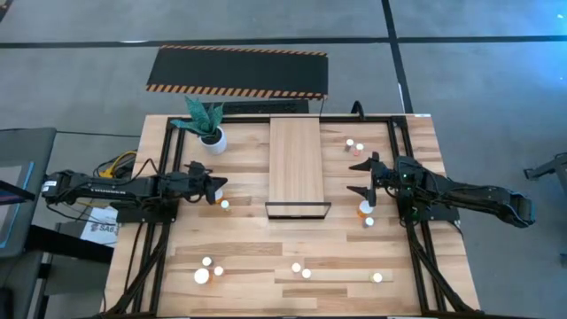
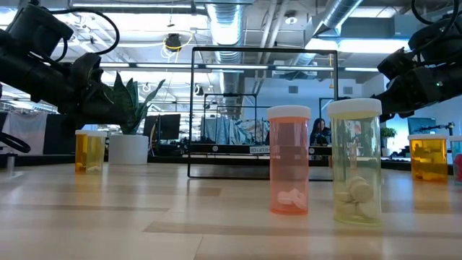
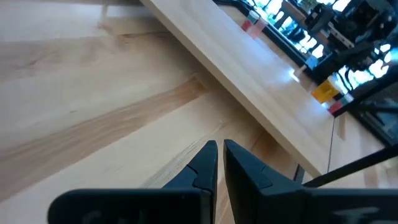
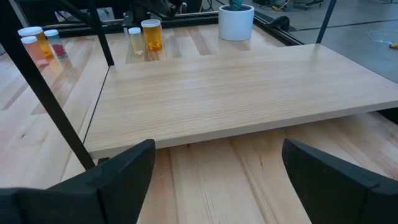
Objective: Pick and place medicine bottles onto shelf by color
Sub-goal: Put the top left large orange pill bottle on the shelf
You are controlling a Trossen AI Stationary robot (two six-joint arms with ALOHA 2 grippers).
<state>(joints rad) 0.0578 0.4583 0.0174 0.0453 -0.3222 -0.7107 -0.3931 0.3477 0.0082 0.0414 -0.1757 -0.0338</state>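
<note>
Nothing has been put on the shelf [image 1: 297,164] yet, so the sorting looks to be at its very start. The board lies bare down the middle of the table [image 1: 257,244], dark frame at the near end.

The left gripper [image 1: 215,186] is parked just left of the shelf with its fingers pinched together on nothing, and an orange bottle [image 1: 213,197] and a small pale bottle [image 1: 225,205] sit right by its tip. The right gripper [image 1: 361,178] is held on the opposite side with its jaws spread wide and empty, pointed at the shelf edge (probably staged for a reach, since bottles lie close on that side too). A pair of bottles [image 1: 354,145] sits toward the far right, another orange one [image 1: 365,208] sits just by the right arm, and the rest are scattered along the near edge [image 1: 297,268].

The high view gives the layout but colours are hard to tell there. The low view fills that in: a pink bottle [image 2: 289,160] and a yellowish bottle [image 2: 355,161] up close, pills visible inside, which are possibly the near-edge pair. The right wrist view shows the shelf top raised slightly off the table, which is not obvious from above. A potted plant [image 1: 209,124] stands at the far left corner, out of the way.
</note>
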